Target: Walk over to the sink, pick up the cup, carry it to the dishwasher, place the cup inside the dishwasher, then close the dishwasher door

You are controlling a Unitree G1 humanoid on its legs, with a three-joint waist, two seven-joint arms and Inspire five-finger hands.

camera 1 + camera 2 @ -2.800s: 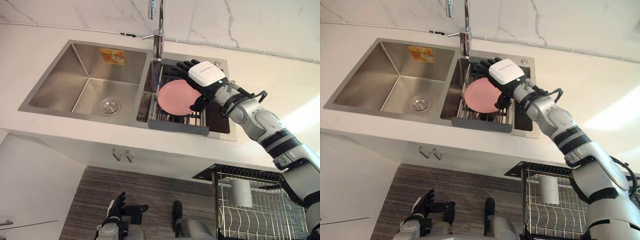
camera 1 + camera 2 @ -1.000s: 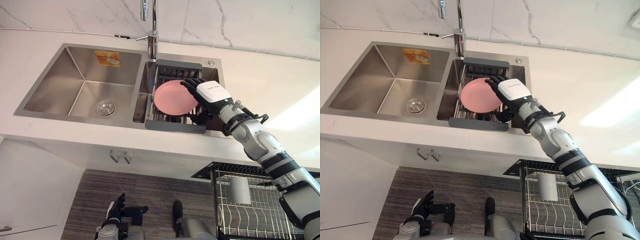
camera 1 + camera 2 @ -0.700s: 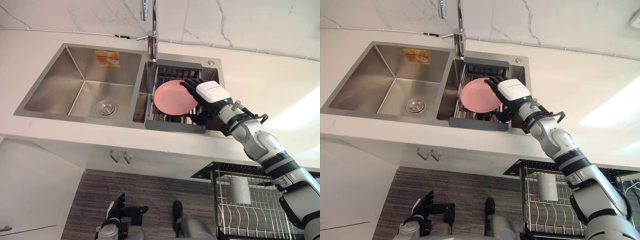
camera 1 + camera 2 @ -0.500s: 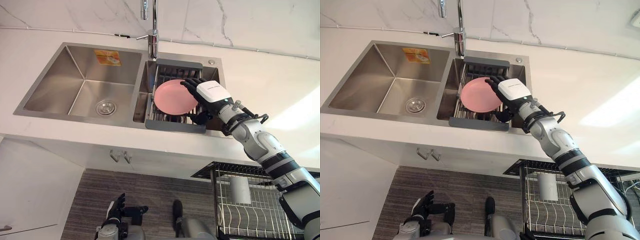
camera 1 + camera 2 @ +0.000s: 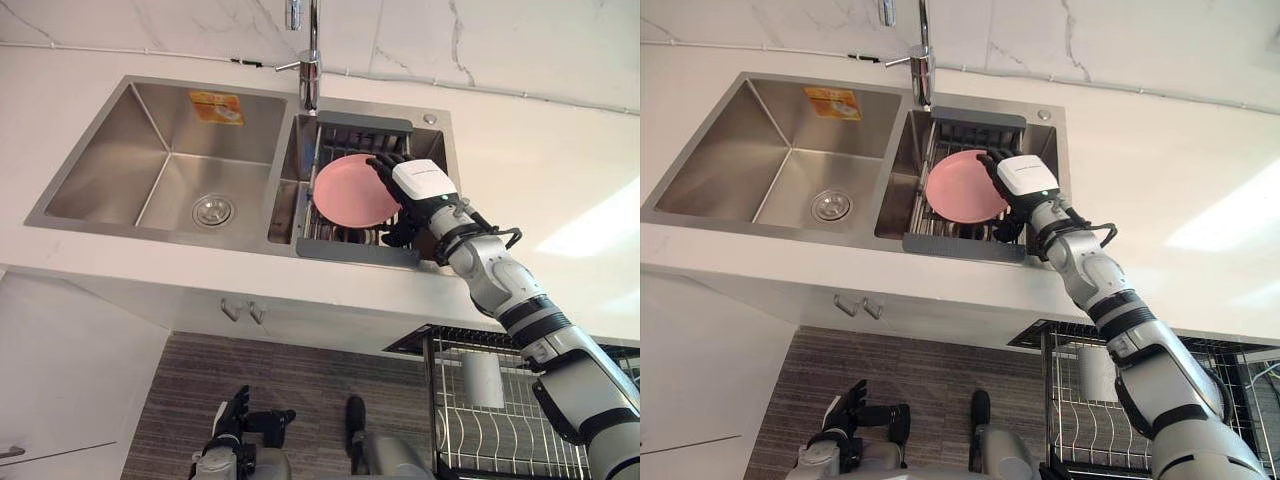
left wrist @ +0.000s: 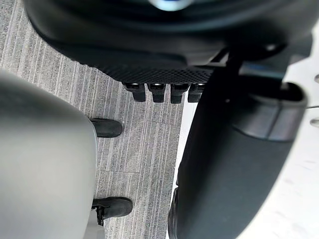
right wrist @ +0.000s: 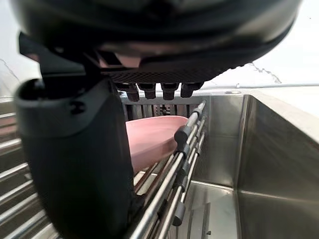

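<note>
I am looking down on a double-bowl sink (image 5: 110,165) of brushed stainless steel, set into a white marbled countertop (image 5: 540,170). A chrome faucet (image 5: 311,70) rises behind the divider between the bowls. The wide left bowl holds a round drain (image 5: 213,210) and has an orange sticker (image 5: 222,107) on its back wall. The narrower right bowl holds a wire rack (image 5: 355,249) with a dark grey frame, and a smooth round pink plate (image 5: 350,190) leans in it, tilted up off the bars.

My right hand (image 5: 421,180) is on the plate's right edge. Its dark fingers (image 5: 383,165) bend over the upper rim and its thumb (image 5: 400,236) sits at the lower rim, but the plate is not yet pinched between them. What the hand is open at is this plate, not a cup.

The right wrist view shows the plate (image 7: 154,139) edge-on behind the thumb, resting against the rack's steel bars (image 7: 185,157), with the bowl's flat wall beside them.

At lower right stands a dishwasher rack (image 5: 500,445) of thin white-coated wire. A white cylinder (image 5: 483,378), cup-shaped, stands in it, well apart from the sink.

My left hand (image 5: 232,418) hangs low over grey wood-grain floor (image 5: 300,380), fingers relaxed and holding nothing.
</note>
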